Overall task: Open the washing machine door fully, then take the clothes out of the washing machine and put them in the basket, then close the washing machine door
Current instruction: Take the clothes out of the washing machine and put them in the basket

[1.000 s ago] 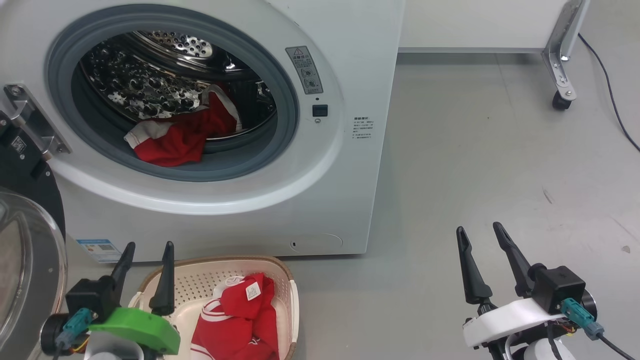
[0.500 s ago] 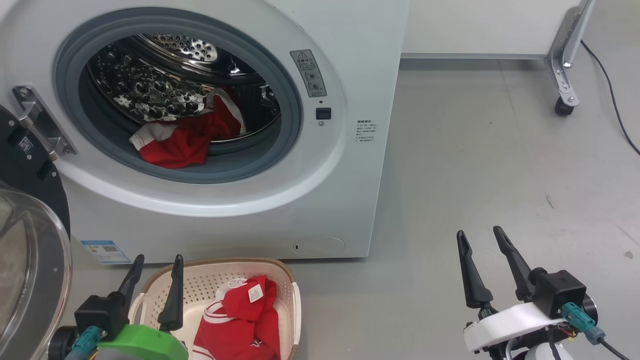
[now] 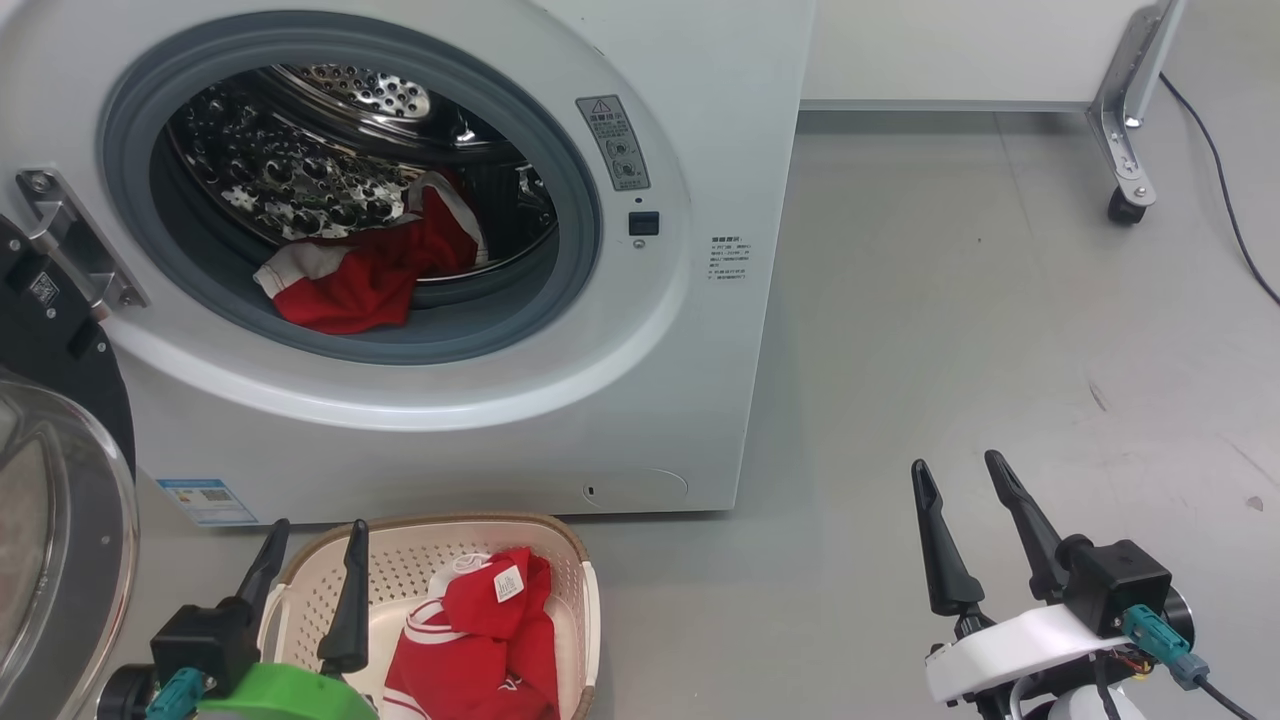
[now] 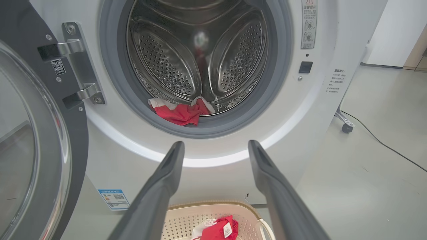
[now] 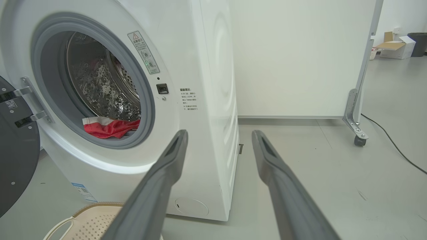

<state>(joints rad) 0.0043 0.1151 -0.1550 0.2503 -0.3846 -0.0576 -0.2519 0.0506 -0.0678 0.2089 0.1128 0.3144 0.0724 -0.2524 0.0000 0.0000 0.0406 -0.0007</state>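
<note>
The white washing machine [image 3: 700, 350] stands with its door [image 3: 50, 560] swung wide open at the left. A red and white piece of the clothes [image 3: 350, 285] lies at the front lip of the steel drum, also in the left wrist view [image 4: 180, 113] and the right wrist view [image 5: 106, 128]. More red clothes [image 3: 470, 640] lie in the cream basket [image 3: 560, 545] on the floor before the machine. My left gripper [image 3: 318, 527] is open and empty over the basket's left end, pointing at the drum [image 4: 216, 143]. My right gripper [image 3: 955, 462] is open and empty over bare floor to the right [image 5: 219, 132].
A white panel on a metal leg with a caster [image 3: 1125, 205] stands at the back right, with a black cable [image 3: 1220, 170] trailing on the grey floor. A cardboard box [image 5: 397, 46] and a dark bin [image 5: 418, 41] sit far off.
My left gripper has drawn back and a little to the right, toward the bottom edge of the head view, still open. The right gripper and the clothes have not moved.
</note>
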